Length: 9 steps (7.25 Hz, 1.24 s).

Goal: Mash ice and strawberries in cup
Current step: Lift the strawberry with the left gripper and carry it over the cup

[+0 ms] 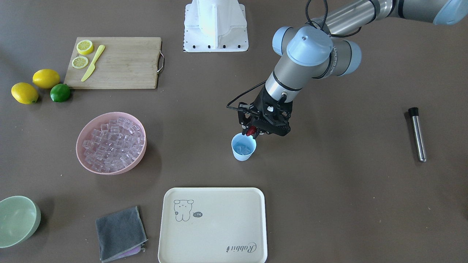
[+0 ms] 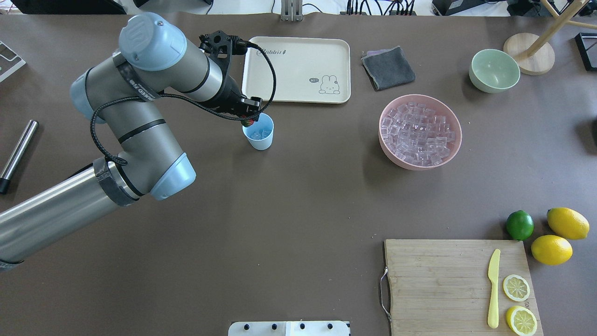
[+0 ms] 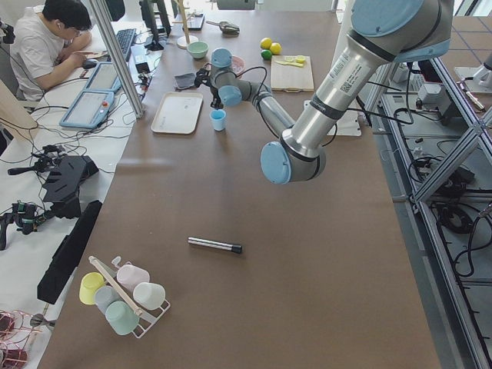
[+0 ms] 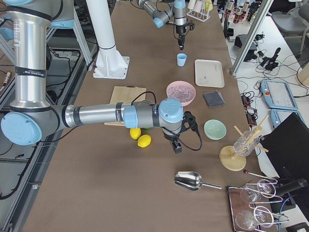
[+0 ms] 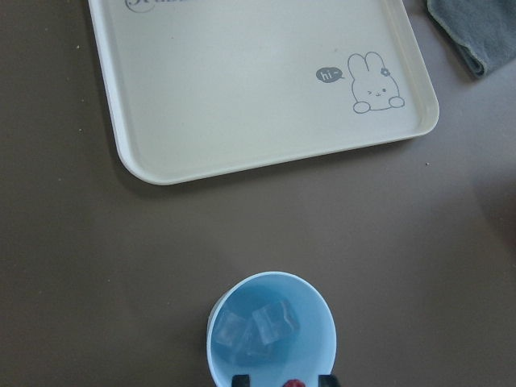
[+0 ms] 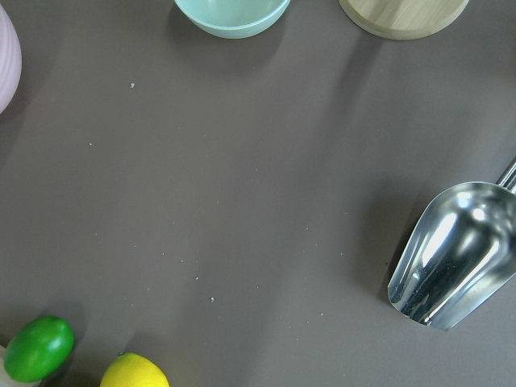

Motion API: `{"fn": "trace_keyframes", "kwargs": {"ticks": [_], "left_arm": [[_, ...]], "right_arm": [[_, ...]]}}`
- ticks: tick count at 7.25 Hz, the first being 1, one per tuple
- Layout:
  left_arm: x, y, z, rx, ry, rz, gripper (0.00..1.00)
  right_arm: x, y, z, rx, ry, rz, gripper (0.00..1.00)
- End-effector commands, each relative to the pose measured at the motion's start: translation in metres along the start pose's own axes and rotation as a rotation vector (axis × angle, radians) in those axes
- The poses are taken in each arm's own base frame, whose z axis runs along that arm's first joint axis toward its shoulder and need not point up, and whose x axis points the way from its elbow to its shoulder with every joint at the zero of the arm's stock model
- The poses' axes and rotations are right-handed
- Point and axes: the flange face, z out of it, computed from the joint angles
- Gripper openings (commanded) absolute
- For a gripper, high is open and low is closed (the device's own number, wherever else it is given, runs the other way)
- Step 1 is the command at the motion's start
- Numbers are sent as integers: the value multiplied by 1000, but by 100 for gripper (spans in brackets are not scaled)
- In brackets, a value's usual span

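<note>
My left gripper [image 1: 251, 131] is shut on a small red strawberry [image 1: 250, 131], held just above the near rim of the light-blue cup [image 1: 244, 147] in the middle of the table. In the left wrist view the cup [image 5: 272, 330] lies directly below, with a few clear ice cubes [image 5: 256, 329] at its bottom and the strawberry [image 5: 295, 384] at the frame's lower edge. Many more ice cubes [image 2: 418, 133] fill a pink bowl [image 2: 410, 163]. My right gripper [image 4: 177, 147] hangs over the table's far end near the lemons; I cannot tell whether it is open.
A cream tray [image 1: 219, 219] and a grey cloth [image 1: 120, 232] lie beyond the cup. A metal rod with a black tip [image 1: 417, 133] lies on the left arm's side. A cutting board [image 1: 124, 65], lemons, a lime [image 1: 60, 92], a green bowl [image 1: 18, 219] and a metal scoop [image 6: 455, 254] are about.
</note>
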Motion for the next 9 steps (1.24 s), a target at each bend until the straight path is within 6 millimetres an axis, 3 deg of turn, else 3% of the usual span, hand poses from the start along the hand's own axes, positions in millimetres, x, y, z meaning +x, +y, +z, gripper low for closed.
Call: {"fn": "trace_keyframes", "kwargs": {"ticks": [1,2,5,6,7,9], "left_arm": [[11,-14,28,28,-35,-4,0],[2,-13,41,31,-31,-1,0],[-1,-9,47,28,-27,1,0],[3,-6,47,26,-20,3,28],[7,-2,50,20,-15,9,72],[2,2,50,18,-18,-6,84]], "right_arm": [[0,2,1,-2,-1,-8,99],[1,3,2,-4,-2,-6,99],[1,3,1,-3,-1,-7,99],[0,2,1,-3,-1,-5,99],[0,2,2,-4,-2,-7,99],[0,2,2,-3,-3,-7,99]]}}
